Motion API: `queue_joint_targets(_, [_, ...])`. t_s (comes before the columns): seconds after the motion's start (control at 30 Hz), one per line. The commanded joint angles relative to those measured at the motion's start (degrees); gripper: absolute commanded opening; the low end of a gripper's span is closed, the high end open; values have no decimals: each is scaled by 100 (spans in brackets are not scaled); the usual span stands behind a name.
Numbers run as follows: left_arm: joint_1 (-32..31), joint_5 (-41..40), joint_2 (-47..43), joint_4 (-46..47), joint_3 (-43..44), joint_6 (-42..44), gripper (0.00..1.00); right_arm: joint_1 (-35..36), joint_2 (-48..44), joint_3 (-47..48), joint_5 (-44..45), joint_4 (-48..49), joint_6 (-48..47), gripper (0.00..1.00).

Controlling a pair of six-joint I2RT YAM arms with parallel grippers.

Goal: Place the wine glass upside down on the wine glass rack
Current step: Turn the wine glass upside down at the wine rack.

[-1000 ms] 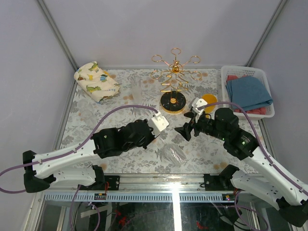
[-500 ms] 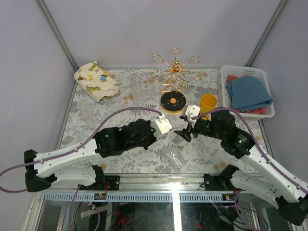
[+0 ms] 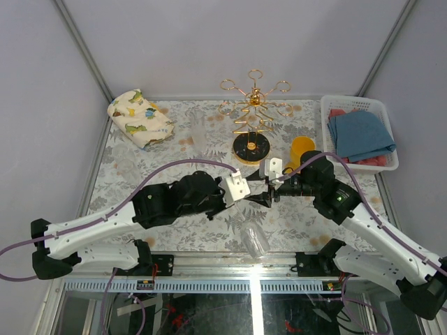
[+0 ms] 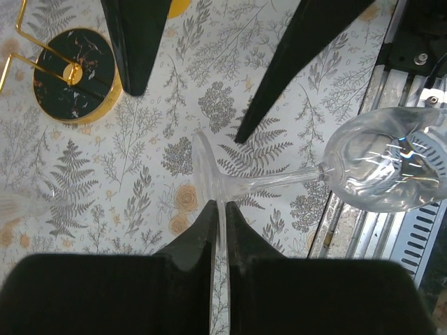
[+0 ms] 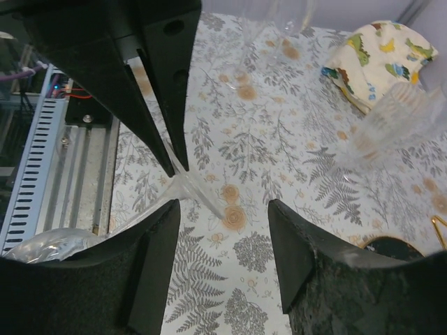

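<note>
Over the near edge of the surface point(image 3: 140, 167), the wine glass point(image 4: 363, 164) lies sideways with its bowl toward the arms' bases. The left hand point(image 4: 218, 209) pinches its foot edge-on. The right hand point(image 5: 223, 206) is spread, its fingers flanking that foot. The wine glass rack point(image 3: 251, 147) stands well apart, farther back.

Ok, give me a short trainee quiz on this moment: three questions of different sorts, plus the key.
1. True or false: the left gripper is shut on the foot of the wine glass.
2. Pick one: the right gripper is A) shut on the stem, B) open, close to the glass's foot, C) shut and empty.
3. Short answer: is the glass on the wine glass rack yet?

Key: 1 true. 2 B. 3 no, it lies sideways between the two grippers, bowl toward the near edge.
</note>
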Motion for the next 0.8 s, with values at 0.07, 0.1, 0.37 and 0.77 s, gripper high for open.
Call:
queue_joint_targets(0.07, [-28,425,-123,231,385,192,0,55,94,12,-907,515,-76,60])
queue_joint_targets(0.1, [-32,476,-103,223,400,187,0,64,111,3,-947,509,-74,60])
queue_joint_targets(0.37, [-28,759,-97,163,563,207,0,289,450,157,-1117,175,-180,48])
queue_joint_targets(0.77, [-30,887,-85,20,668,206,0,513,633,390,-1043,-291,-531,20])
